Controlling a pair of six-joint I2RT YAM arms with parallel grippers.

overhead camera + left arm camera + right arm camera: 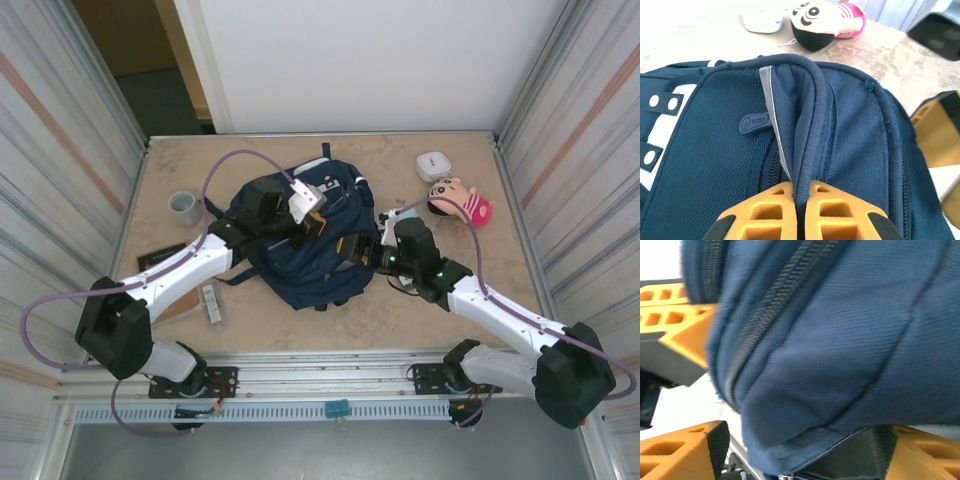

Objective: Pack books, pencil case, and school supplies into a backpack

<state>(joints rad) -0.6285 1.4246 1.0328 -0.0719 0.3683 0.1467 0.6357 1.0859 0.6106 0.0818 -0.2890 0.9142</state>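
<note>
A tan marbled table [160, 160] sits between ribbed metal side walls [60, 150] and a white far wall [380, 60]. The backpack [300, 270] lies at mid-table. From above, a grey cup [185, 207] stands far left and a doll [462, 200] lies far right. The left wrist view shows the left gripper [796, 192] clamped on a fold of backpack seam. The right wrist view shows the right gripper [802, 440] spread wide, with loose backpack fabric between its fingers.

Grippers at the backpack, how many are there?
2. The left gripper pinches a raised fold of the backpack; the right gripper stands open around fabric at its right-hand edge.
</note>
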